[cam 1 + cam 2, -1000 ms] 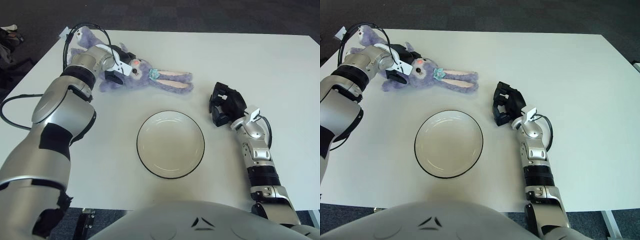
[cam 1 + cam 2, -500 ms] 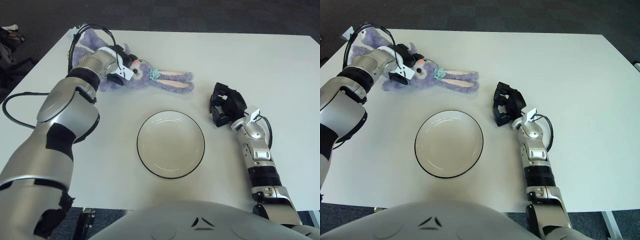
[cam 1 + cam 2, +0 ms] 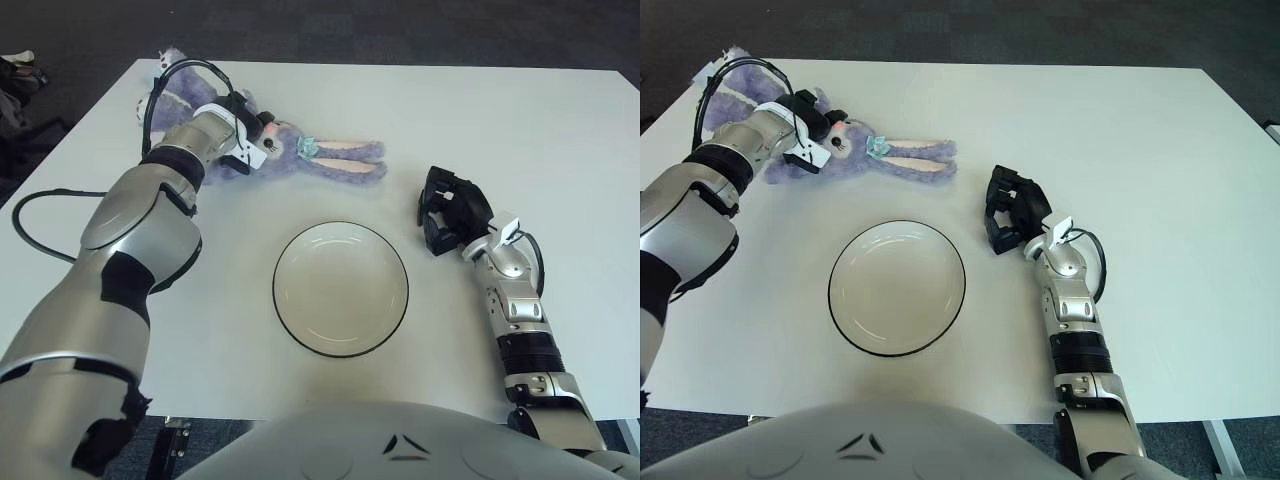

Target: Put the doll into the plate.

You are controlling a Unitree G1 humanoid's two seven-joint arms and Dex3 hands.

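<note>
left robot hand (image 3: 243, 140) open over doll (image 3: 320, 157); white table (image 3: 500, 130), dark carpet (image 3: 400, 30) behind.

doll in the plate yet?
No: the doll lies on the table beyond the plate, with the left hand at its body and the right hand beside the plate.

The doll (image 3: 320, 157) lies at the far left of the surface (image 3: 560, 140), its body under the left hand (image 3: 240, 140), whose fingers (image 3: 810, 128) are still open. The plate (image 3: 341, 288) sits nearer, right of those fingers. The right hand (image 3: 450, 212) shows right of the plate.
</note>
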